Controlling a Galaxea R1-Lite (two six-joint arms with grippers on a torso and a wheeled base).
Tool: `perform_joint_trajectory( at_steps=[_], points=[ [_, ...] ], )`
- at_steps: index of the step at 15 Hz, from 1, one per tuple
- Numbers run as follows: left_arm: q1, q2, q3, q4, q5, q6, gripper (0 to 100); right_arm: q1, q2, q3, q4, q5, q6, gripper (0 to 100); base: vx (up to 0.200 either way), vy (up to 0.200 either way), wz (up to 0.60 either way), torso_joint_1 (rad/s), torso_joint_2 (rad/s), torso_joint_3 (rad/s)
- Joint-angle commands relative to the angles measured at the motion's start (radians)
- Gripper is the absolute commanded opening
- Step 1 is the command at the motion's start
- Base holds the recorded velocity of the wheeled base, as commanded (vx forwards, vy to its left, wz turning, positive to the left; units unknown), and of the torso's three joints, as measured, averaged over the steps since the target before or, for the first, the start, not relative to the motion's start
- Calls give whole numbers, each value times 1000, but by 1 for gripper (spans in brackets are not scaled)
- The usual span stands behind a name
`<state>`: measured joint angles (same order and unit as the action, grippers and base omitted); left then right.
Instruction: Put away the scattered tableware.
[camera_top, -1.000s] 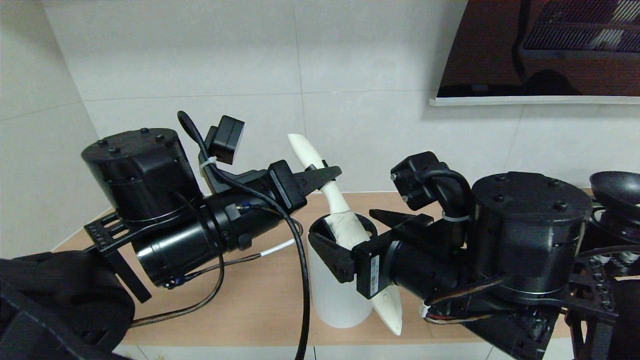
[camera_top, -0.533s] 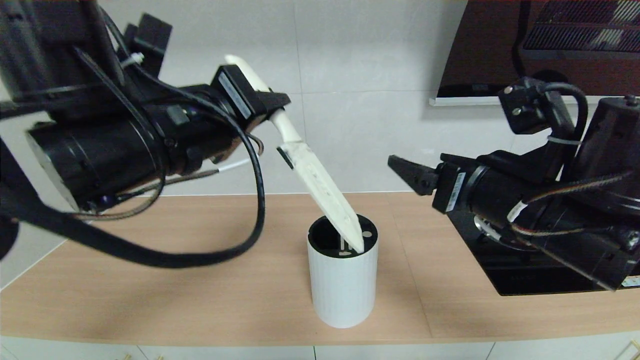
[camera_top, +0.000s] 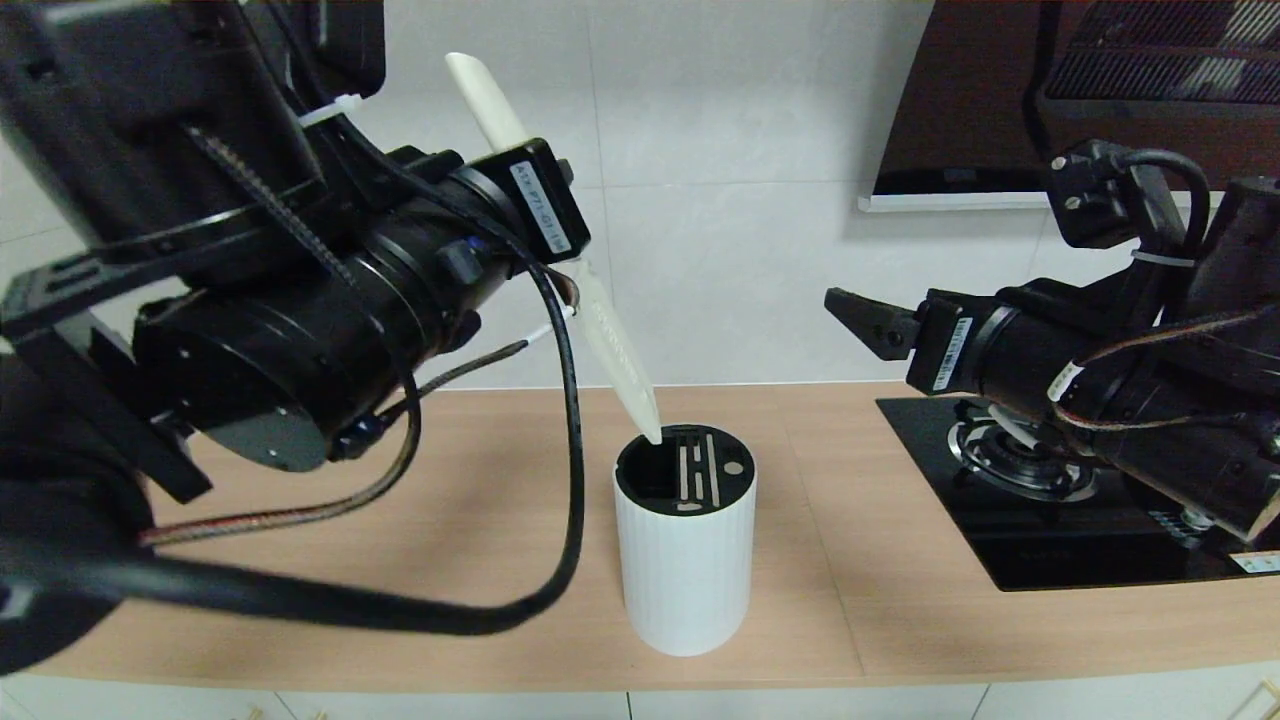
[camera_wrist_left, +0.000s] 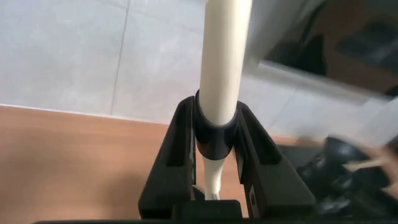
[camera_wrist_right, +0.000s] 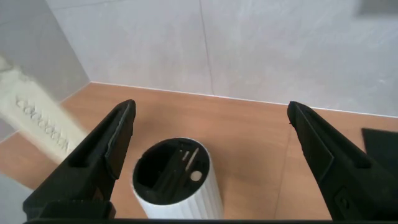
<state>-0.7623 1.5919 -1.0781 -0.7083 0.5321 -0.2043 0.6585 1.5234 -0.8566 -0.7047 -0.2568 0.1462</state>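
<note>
Left wrist view: end effector (camera_wrist_left: 216, 113) clamps apparent knife (camera_wrist_left: 222, 59).

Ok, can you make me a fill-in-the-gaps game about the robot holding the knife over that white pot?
1. The left hand is ____ on the handle of the knife.
2. The right hand is ____ and holds nothing.
3. The holder has a black top and ____ sides.
4. The stove lies under the ____ arm.

Missing words: shut; open; white; right.
</note>
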Motion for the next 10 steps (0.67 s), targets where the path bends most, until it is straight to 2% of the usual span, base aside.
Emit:
perform_joint_trajectory(
  at_steps=[1, 2, 4, 10],
  points=[
    [-51, 91, 93, -135, 42, 100, 0, -10, 32, 2, -1, -1, -7, 100, 0, 0, 0, 0, 0, 0],
    [-51, 138, 104, -217, 72, 151, 0, -11, 40, 2, -1, -2, -14, 100, 0, 0, 0, 0, 0, 0],
    [-52, 189, 118, -278, 86, 183, 0, -19, 52, 2, -1, -2, -17, 100, 0, 0, 0, 0, 0, 0],
    [-48, 246, 116, -319, 86, 180, 0, -23, 63, 10, -1, -6, -19, 100, 0, 0, 0, 0, 0, 0]
  ],
)
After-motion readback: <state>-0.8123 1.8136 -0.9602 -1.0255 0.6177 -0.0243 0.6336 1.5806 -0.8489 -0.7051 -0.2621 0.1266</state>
